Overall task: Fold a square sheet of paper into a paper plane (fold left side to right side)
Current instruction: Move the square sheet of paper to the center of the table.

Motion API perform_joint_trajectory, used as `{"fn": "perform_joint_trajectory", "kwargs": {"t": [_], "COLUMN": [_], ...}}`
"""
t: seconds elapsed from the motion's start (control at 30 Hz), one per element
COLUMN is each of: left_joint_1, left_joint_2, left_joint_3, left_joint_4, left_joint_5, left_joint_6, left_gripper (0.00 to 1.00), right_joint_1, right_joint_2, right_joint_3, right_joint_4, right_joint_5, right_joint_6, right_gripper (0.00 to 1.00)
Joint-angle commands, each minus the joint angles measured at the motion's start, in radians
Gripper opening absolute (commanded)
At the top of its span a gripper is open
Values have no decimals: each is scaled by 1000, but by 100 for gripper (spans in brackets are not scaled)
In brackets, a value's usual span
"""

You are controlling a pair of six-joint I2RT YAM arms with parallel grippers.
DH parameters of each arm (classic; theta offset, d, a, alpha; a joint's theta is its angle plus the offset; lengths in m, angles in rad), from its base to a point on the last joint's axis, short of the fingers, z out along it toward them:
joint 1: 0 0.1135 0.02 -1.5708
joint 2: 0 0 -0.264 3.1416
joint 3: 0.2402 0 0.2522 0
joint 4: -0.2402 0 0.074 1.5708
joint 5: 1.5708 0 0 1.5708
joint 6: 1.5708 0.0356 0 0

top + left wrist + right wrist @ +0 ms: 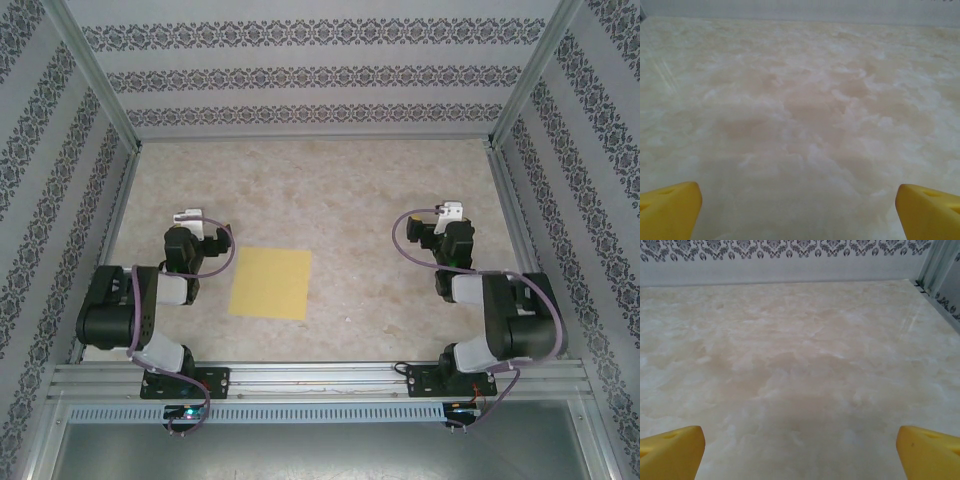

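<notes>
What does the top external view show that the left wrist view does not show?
The top external view shows the square sheet of paper lying flat and unfolded between the left arm and the right arm, with patterned walls around them. The left wrist view shows close up the yellow fingertips of the left gripper, wide apart, with bare surface between them. Both views show the pale marbled table.

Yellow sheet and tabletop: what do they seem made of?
Yellow sheet: likely thin paper, matte; it lies dead flat with crisp edges. Tabletop: beige marble pattern, faint sheen; probably laminate or printed film, though real stone is possible.
</notes>
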Motion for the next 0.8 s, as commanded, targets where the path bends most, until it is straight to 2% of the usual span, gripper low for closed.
{"fn": "perform_joint_trajectory", "kwargs": {"t": [0.0, 0.07, 0.17, 0.27, 0.43, 0.63, 0.77], "left_joint_1": [4, 6, 6, 6, -20, -171, -265], "left_joint_2": [-143, -221, -292, -333, -375, -401, -375], "left_joint_3": [59, 111, 164, 245, 336, 402, 422], "left_joint_4": [-164, -336, -494, -699, -985, -1270, -1349], "left_joint_5": [-48, -95, -54, 42, 247, 303, 327], "left_joint_6": [-15, -102, -214, -310, -377, -350, -376], "left_gripper": [99, 99, 99, 99, 99, 99, 99], "right_joint_1": [3, 3, 0, -3, -3, -3, 1], "right_joint_2": [-138, -208, -293, -350, -406, -400, -357], "right_joint_3": [79, 109, 163, 212, 241, 258, 279], "right_joint_4": [-227, -360, -576, -765, -935, -1036, -1077], "right_joint_5": [27, 16, -39, -140, -317, -414, -427], "right_joint_6": [43, 94, 185, 266, 351, 391, 388], "right_gripper": [98, 98, 98, 98, 98, 98, 98]}}
